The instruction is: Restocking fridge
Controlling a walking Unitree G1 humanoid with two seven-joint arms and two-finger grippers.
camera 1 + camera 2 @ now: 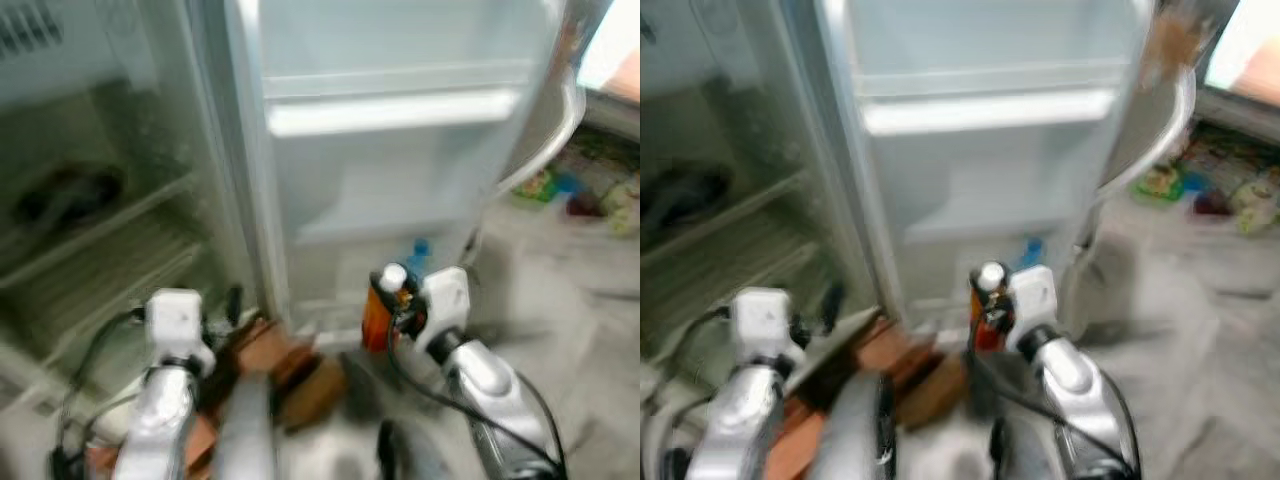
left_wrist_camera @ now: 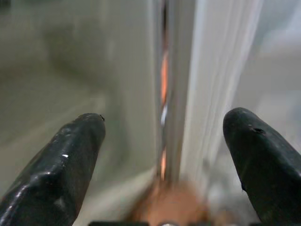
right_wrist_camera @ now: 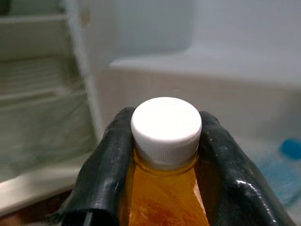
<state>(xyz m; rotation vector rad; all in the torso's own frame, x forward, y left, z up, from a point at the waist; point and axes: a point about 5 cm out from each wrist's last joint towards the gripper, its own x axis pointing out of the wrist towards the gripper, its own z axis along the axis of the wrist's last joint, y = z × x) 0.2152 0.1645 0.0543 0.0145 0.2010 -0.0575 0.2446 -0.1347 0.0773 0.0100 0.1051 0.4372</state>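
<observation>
Nearest: right gripper (image 3: 164, 155) clamped on an orange bottle (image 1: 378, 315), fingers (image 3: 106, 169) pressed on both sides of the neck just under the white cap (image 3: 166, 125). Bottle upright, cap poking above the fingertips, orange body hanging below the grip. Held low in front of the open fridge door (image 1: 390, 150), near its bottom edge.

Left gripper (image 2: 164, 155) empty, spread wide, aimed at the hinge seam between fridge body and door. Nothing between the fingers.

On the floor between the arms: brown blurry stuff (image 1: 290, 370), cannot tell what. Blue-capped item (image 1: 418, 252) already sitting low in the door, just beyond the bottle.

Farther: white door shelf (image 1: 390, 112) across the door, looks bare. To the robot's left, wire racks (image 1: 110, 260) in the fridge body, dark object (image 1: 65, 195) on an upper one. Colourful clutter (image 1: 590, 190) on the floor past the door's far edge.

Step in hand, by judgement: carry bottle up to a door shelf. To do well: lift clear above the shelf rail before moving in, keep bottle vertical, neck grip lets the body swing so go slow. Set base fully inside the rail, then release. Keep clear of the blue-capped item. Head views blurred, so settle before placing.
</observation>
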